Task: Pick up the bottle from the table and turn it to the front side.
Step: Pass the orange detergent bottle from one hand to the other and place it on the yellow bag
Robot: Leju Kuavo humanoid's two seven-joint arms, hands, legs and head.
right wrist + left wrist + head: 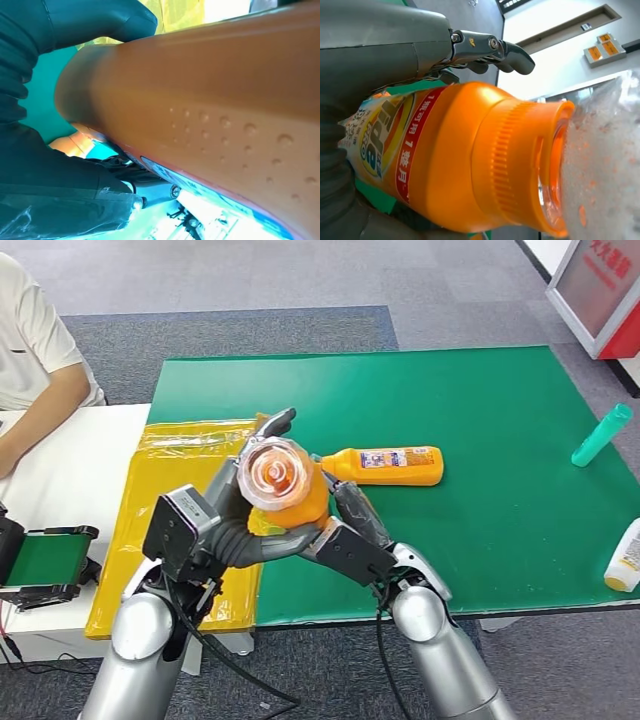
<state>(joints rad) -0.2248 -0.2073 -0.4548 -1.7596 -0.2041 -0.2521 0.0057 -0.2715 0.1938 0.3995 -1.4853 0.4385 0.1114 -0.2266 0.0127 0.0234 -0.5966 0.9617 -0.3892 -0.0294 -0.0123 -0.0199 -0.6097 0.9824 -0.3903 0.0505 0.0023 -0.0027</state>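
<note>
An orange detergent bottle (285, 483) with a clear cap is lifted above the front of the green mat (468, 530), its cap pointing up toward my head. My left hand (226, 515) grips it from the left and my right hand (351, 525) holds it from the right. In the left wrist view the bottle (463, 160) shows its printed label and ribbed orange neck, with my left hand (395, 45) wrapped over it. The right wrist view has the plain dimpled side of the bottle (211, 90) against my right hand (56, 165).
A second orange bottle (392, 465) lies on the mat just behind my hands. A teal bottle (601, 435) and a white bottle (625, 558) lie at the right edge. A yellow plastic bag (170, 490) covers the mat's left side. A person (34, 340) sits at the white table (68, 470).
</note>
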